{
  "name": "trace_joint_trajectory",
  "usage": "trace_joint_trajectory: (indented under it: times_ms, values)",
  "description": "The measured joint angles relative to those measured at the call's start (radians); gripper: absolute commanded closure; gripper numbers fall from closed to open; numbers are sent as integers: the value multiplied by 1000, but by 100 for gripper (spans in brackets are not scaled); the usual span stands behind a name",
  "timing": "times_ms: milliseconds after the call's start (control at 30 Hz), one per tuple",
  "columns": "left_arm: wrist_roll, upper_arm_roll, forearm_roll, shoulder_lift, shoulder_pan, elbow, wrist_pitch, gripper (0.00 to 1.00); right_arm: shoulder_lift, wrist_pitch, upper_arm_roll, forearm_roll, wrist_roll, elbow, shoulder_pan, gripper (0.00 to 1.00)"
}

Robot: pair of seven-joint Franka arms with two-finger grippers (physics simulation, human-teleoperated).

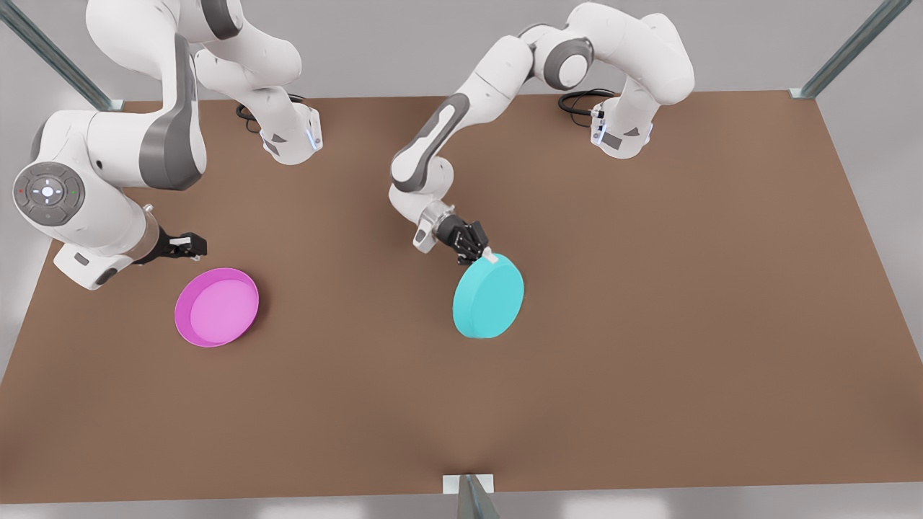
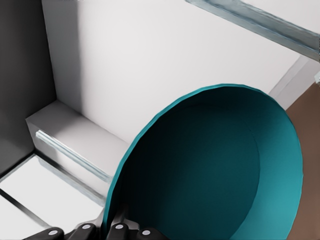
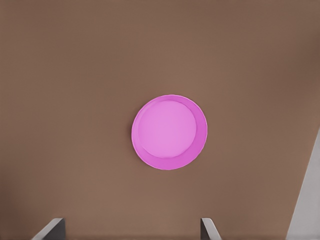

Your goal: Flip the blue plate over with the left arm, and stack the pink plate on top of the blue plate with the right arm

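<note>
Brown table [image 1: 649,324], grey walls, left claw [image 1: 482,254] pinching blue plate [image 1: 489,297], right claw [image 1: 189,245] spread.

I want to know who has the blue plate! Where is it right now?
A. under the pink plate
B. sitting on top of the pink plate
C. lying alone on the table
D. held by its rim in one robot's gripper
D: the left gripper is shut on the rim of the blue plate, tilting it, while the pink plate lies apart on the table.
</note>
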Motion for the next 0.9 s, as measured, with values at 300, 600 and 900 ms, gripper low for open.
trace_joint_trajectory:
  times_ms: [300,600,900]
  values:
    - [-410,-62,63,87,33,6,-5,50,5,1,1,0,-7,1,0,0]
    - [-656,-330,-235,-52,30,412,-32,0,4,1,-1,7,-20,-4,-9,0]
    - [-553,-565,-1159,-664,1019,571,-270,0,196,182,-4,189,-198,-231,-381,0]
